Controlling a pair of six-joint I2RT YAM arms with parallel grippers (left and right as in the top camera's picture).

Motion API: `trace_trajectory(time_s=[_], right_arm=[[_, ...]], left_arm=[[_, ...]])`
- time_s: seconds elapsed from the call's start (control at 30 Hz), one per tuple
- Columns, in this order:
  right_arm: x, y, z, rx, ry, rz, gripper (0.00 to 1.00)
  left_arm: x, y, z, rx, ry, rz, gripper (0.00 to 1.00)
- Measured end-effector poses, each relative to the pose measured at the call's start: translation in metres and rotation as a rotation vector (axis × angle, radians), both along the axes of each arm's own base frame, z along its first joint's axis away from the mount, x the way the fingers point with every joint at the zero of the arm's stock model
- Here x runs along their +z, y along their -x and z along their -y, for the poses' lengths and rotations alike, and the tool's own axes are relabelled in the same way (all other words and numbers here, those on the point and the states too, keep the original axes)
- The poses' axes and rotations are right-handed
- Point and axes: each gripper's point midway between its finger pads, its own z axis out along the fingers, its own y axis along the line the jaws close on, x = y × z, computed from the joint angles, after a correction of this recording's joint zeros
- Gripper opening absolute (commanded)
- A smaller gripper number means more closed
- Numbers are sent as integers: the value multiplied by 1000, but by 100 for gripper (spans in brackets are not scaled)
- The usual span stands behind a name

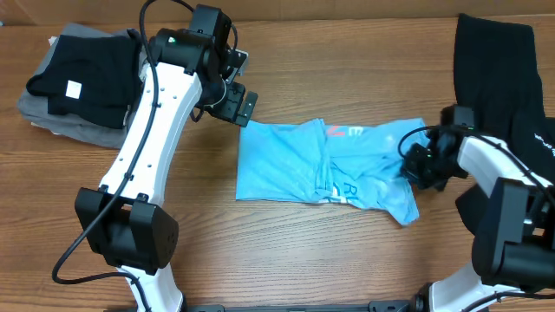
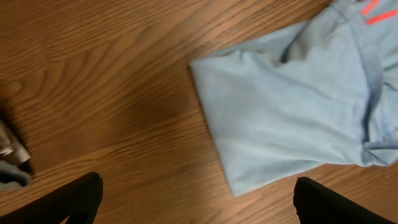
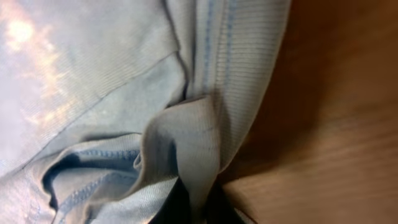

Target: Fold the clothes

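right hand [image 1: 416, 166] low, tight on hem of blue t-shirt [image 1: 290, 160]

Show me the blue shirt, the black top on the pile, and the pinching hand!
blue shirt [image 1: 282, 165]: overhead view, flat left half.
black top [image 1: 87, 69]: overhead view, its middle.
right gripper [image 3: 198, 204]: right wrist view, between its pinching fingertips.

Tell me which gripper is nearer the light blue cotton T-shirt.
Right. The right gripper is pinching an edge of the light blue T-shirt; the left gripper hangs open by its opposite end, not touching.
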Motion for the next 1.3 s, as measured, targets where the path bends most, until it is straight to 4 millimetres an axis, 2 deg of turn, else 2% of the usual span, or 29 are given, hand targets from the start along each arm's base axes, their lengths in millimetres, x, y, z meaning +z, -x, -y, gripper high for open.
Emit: trace_trajectory(time_s=[0.13,0.27,0.33,0.43,0.53,0.6,0.77,0.9,1.03,1.17,1.3], right_arm=[[9,19,24,-77,-22,-99,4],[36,13,45,-99,-35,-96,4],[50,9,46,-73,-49,-83,4],[72,2,36,-14,-73,-47,4],[95,-4,10,83,-78,-1,4],[102,-6,-7,140,-78,20,4],[118,-7,-86,370,-85,70,4],[128,-8,-138,483,-95,117,4],[153,-12,-191,579,-111,205,4],[175,-12,-228,637,-120,280,4],[182,-14,-248,661,-119,332,4]], left_arm=[[0,-4,-14,37,-21,6,100],[0,-8,-35,95,-30,6,100],[0,-10,-48,131,-32,4,100],[0,-12,-66,174,-36,4,100],[0,-14,-79,207,-37,3,100],[0,-14,-85,222,-37,3,100],[0,-15,-93,240,-40,6,100],[0,-15,-93,239,-39,7,100],[0,-17,-93,239,-38,14,100],[1,-18,-93,240,-38,18,100],[1,-21,-92,240,-36,29,100]])
